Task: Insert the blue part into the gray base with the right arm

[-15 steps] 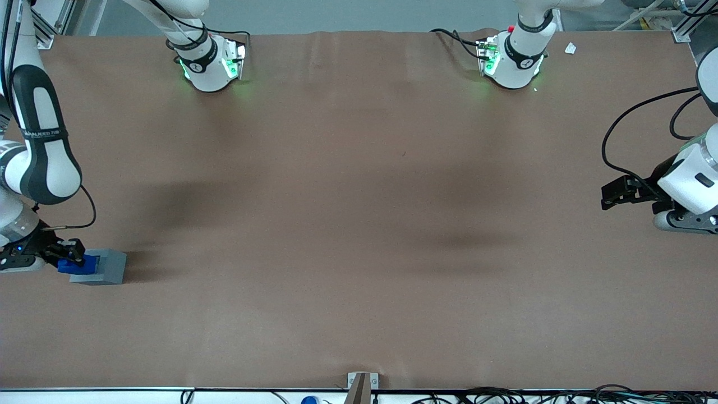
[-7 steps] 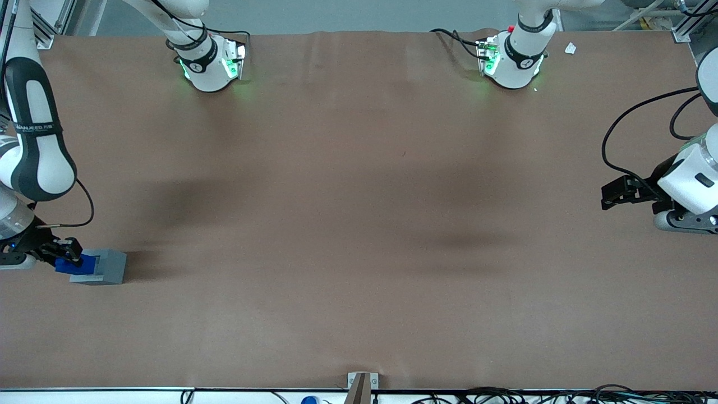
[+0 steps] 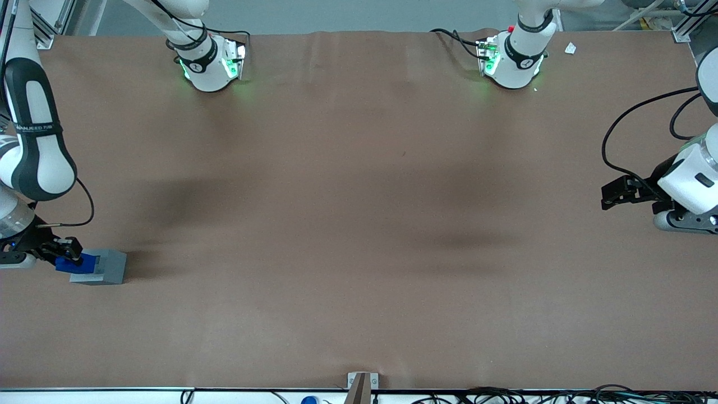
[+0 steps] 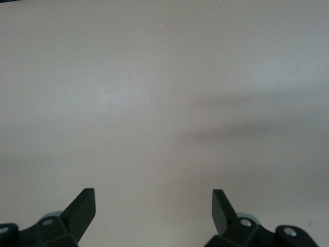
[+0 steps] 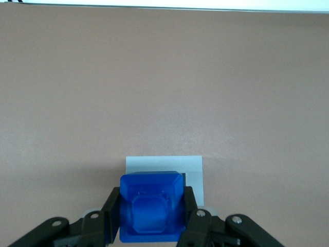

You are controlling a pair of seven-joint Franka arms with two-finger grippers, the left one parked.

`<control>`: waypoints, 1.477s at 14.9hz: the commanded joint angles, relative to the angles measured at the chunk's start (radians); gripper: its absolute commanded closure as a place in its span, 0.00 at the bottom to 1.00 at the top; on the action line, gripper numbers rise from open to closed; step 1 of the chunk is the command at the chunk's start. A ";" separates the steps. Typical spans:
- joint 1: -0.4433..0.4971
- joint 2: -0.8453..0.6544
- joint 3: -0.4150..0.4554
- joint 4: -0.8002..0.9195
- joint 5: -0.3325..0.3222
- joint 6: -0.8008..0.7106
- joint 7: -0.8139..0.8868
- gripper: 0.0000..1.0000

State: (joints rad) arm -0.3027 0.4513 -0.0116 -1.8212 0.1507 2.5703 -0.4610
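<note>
two fingers of the gripper [image 5: 152,226] clamp the blue part [image 5: 151,213], which overlaps the gray base [image 3: 104,267] on the brown table [image 3: 359,224].

A robotics lab: two white arm bases [image 3: 210,64] glowing green are bolted at the edge of a brown-covered table [image 3: 359,224] farthest from the front camera, aluminium framing [image 3: 681,31] stands at its corners, and bundled cables [image 3: 505,395] run along its nearest edge.

A brown table cover [image 3: 359,224] and a white scrap [image 3: 570,49] on it.
</note>
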 commanded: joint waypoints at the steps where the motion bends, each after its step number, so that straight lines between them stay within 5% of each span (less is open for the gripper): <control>1: -0.018 -0.020 0.013 -0.035 0.027 0.021 -0.021 1.00; 22: -0.021 0.006 0.016 -0.086 0.027 0.125 -0.034 1.00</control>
State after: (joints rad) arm -0.3110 0.4545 -0.0112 -1.8913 0.1509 2.6742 -0.4652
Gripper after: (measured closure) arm 0.489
